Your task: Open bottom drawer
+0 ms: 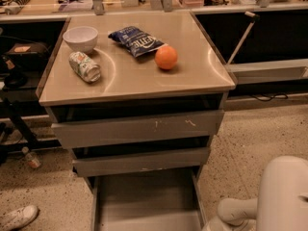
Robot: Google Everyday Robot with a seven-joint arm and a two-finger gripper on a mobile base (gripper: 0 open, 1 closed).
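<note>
1. The bottom drawer (pixel 144 198), the lowest of three grey metal drawers in the cabinet, stood pulled out toward the near side, with its shallow grey tray in view.
2. Above it sat the wider grey middle drawer front (pixel 142 160). Above that was the tall grey top drawer front (pixel 139 127), marked with white scratches. Both stood out only slightly.
3. The robot's white rounded arm (pixel 284 196) filled the near right corner.
4. Its pincer (pixel 216 224) lay out of sight below the lower edge of the view, just beside the near right corner of the drawer. Whether it was open or closed could not be told.
5. On the beige counter (pixel 144 83) a small white bowl (pixel 81 37) stood far left. A white and green can (pixel 84 66) lay on its side just near of the bowl.
6. A dark blue crisp bag (pixel 138 41) lay near the middle, and a round orange fruit (pixel 166 57) sat just to its right.
7. A white shoe (pixel 19 216) rested on the speckled floor, near left.
</note>
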